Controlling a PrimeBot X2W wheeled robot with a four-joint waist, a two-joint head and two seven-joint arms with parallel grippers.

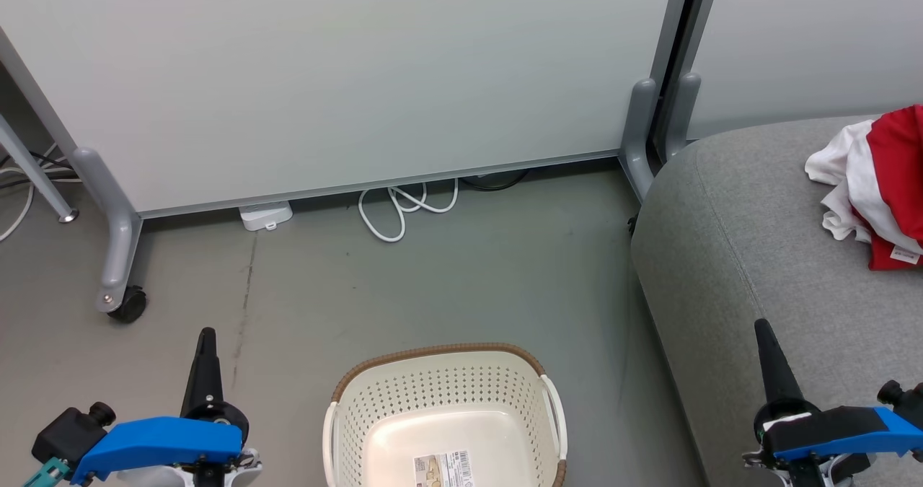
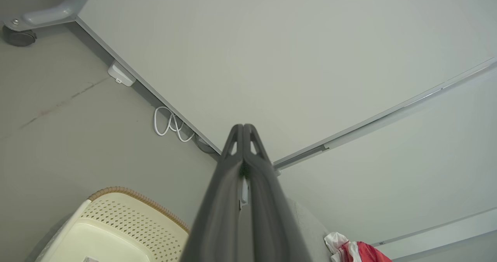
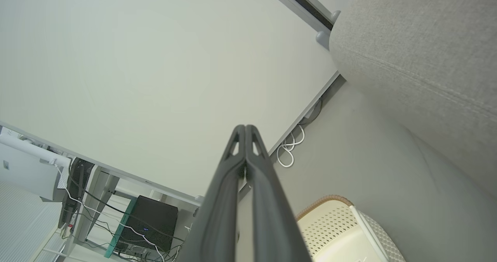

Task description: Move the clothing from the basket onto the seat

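The clothing (image 1: 883,184) lies bunched on the seat (image 1: 735,256), at the right edge of the head view, upper half. I judge it light, limp and not fragile; I'd pinch a raised fold, not flat cloth. The basket (image 1: 440,348) sits bottom centre, and what I see of its floor carries a barcode sticker (image 1: 443,469). My left end effector (image 1: 207,339) and right end effector (image 1: 761,328) are each shut, holding nothing.

A: Basket (image 1: 447,407)?
B: Cream, perforated, brown rim, upright on floor w/ barcode sticker inside, no clothes in it.
A: Clothing (image 1: 876,184)?
B: Red/white heap, crumpled on grey seat (image 1: 750,242), far right.
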